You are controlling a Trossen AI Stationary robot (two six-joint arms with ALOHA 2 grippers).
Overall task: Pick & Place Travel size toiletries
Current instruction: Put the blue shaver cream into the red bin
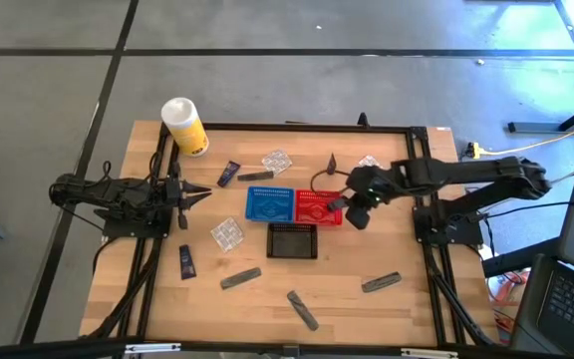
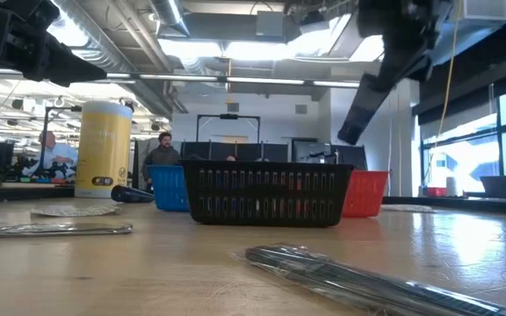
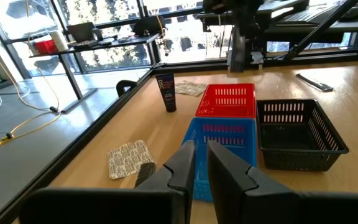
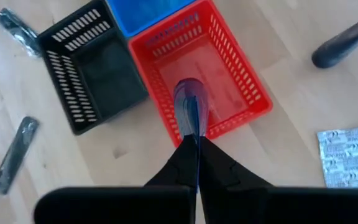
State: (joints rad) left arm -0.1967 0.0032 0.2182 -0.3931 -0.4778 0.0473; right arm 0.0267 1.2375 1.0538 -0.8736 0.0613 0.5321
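**A:** Our right arm has a dark navy tube [image 4: 190, 107] pinched at one end. The tube's long axis runs straight on from the fingertips and points down into the red basket [image 4: 241, 74]. It is poised above the basket's open top, not yet resting on the mesh floor as far as we can judge.

**B:** So the right gripper [image 4: 197, 140] is clenched on that tube?

**A:** Yes, the two fingers meet flat against its near end. Seen from above, the right gripper [image 1: 355, 207] sits at the red basket's [image 1: 317, 206] outer edge, with the blue basket [image 1: 267, 203] touching it on the far side and the black basket [image 1: 293, 240] just beside both.

**B:** And the drop depends on what?

**A:** On the tube hanging inside the rim rather than over the wall. We judge that it does, since its free end shows against the basket's floor.

**B:** Our left arm?

**A:** The left gripper [image 1: 189, 193] waits well apart, level above the worktop [image 1: 347, 299] and aimed at the blue basket [image 3: 225, 134], its fingers [image 3: 182, 163] drawn nearly together with only a slit between them and nothing in it. Other toiletries lie loose nearby: a grey tube [image 1: 240, 277] near the worktop's front, a second navy tube [image 1: 185, 261] beside it, and a clear packet [image 1: 227, 234] just left of the baskets. The left arm is the nearer one for those.
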